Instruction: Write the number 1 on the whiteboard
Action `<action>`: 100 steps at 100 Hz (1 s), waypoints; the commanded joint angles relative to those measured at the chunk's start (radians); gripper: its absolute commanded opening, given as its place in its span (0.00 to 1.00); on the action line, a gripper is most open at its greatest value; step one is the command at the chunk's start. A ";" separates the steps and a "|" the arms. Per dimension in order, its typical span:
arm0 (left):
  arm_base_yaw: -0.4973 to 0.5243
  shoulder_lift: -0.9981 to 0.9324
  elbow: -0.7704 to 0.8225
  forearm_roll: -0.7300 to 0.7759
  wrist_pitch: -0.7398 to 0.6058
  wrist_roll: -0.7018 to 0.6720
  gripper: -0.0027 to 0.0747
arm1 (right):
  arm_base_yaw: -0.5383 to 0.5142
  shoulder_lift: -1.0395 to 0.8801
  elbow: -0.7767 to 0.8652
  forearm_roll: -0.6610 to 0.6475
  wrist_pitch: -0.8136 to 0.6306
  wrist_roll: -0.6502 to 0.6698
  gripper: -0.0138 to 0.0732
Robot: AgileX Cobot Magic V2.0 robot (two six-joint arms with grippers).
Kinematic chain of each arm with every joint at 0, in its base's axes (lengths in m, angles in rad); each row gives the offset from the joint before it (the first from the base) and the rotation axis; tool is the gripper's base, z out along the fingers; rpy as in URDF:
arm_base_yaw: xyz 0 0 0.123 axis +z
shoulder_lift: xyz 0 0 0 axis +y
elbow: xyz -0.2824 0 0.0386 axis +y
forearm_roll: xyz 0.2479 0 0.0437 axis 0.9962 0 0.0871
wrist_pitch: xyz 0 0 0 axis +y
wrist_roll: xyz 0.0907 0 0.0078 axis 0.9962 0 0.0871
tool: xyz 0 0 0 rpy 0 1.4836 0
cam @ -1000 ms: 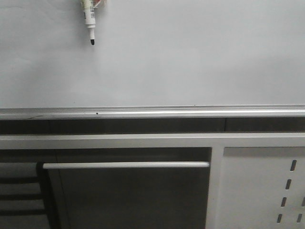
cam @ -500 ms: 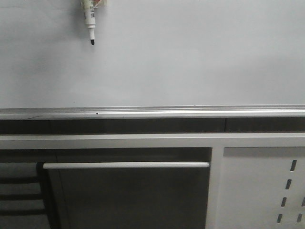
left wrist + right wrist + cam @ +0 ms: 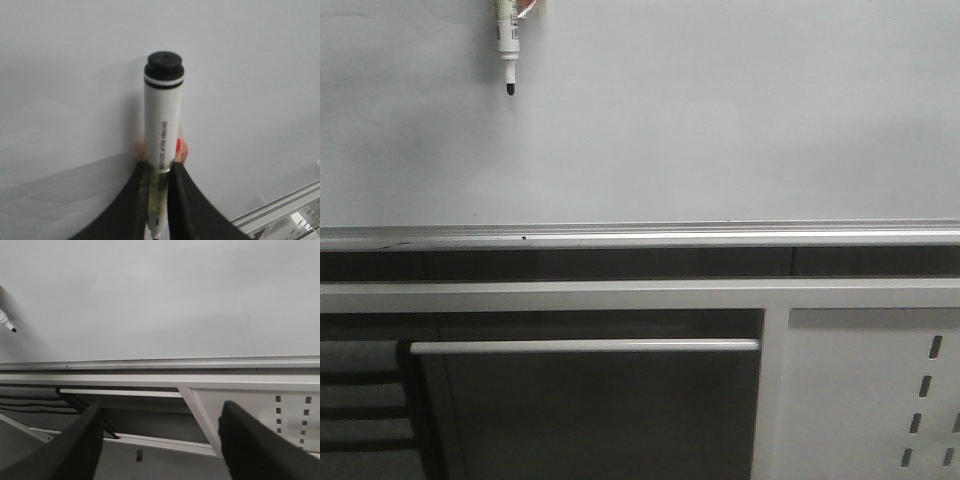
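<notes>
A marker is clamped between the left gripper's fingers, tip at the whiteboard; contact cannot be confirmed. No stroke is seen. The right gripper is spread wide before the perforated panel.

The whiteboard looks smooth and matt, edged in brushed metal. The marker seems glossy plastic.

Marker upper left before whiteboard, above edge strip.
</notes>
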 commanded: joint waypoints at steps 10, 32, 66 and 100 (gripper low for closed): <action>-0.007 -0.017 -0.035 0.026 0.007 0.000 0.01 | 0.000 0.014 -0.036 0.026 -0.047 -0.006 0.67; -0.007 -0.017 -0.035 0.026 0.011 0.000 0.03 | 0.000 0.014 -0.036 0.026 -0.042 -0.006 0.67; -0.007 -0.017 -0.035 0.026 0.019 0.000 0.30 | 0.000 0.014 -0.036 0.026 -0.042 -0.006 0.67; -0.007 0.021 -0.035 0.026 0.021 0.000 0.37 | 0.000 0.014 -0.036 0.026 -0.042 -0.006 0.67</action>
